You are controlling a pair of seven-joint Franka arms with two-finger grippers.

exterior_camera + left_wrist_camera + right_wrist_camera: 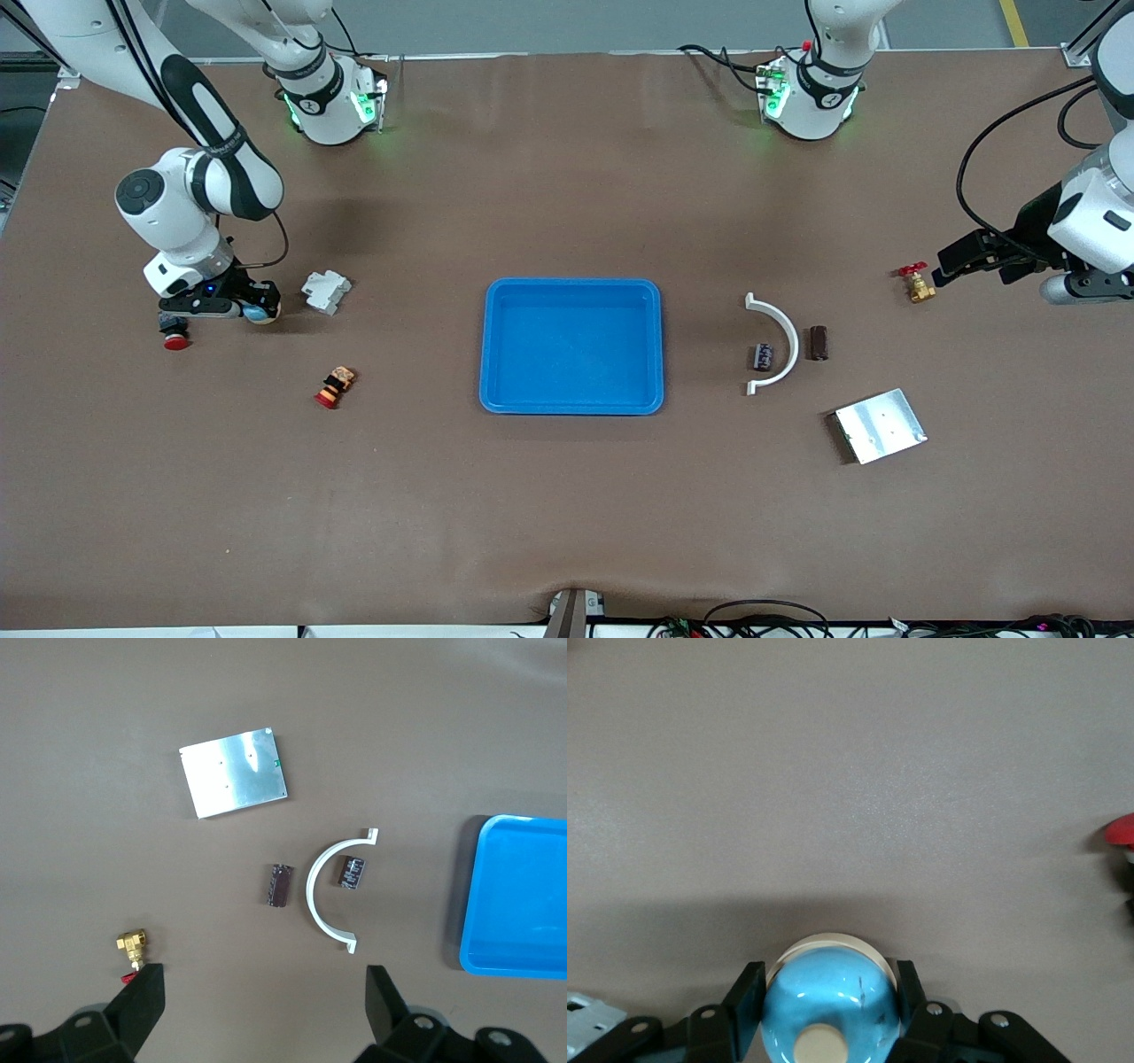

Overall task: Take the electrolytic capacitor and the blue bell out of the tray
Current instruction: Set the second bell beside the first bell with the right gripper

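A light-blue bell [830, 997] with a cream rim and knob sits between the fingers of my right gripper [830, 992], which is shut on it low over the table at the right arm's end [252, 310]. A dark printed capacitor [763, 356] lies inside a white curved strip [784, 341], and a brown one [818, 342] lies just outside it. In the left wrist view they appear as the printed capacitor [353, 873] and the brown one [280, 884]. My left gripper [263, 1001] hangs open and empty, up over the table beside a brass valve [917, 283].
A blue tray [571, 403] sits mid-table. A metal plate [880, 425] lies nearer the front camera than the capacitors. Around the right gripper are a white block [325, 291], a red push button [175, 341] and a small red-and-black part [334, 388].
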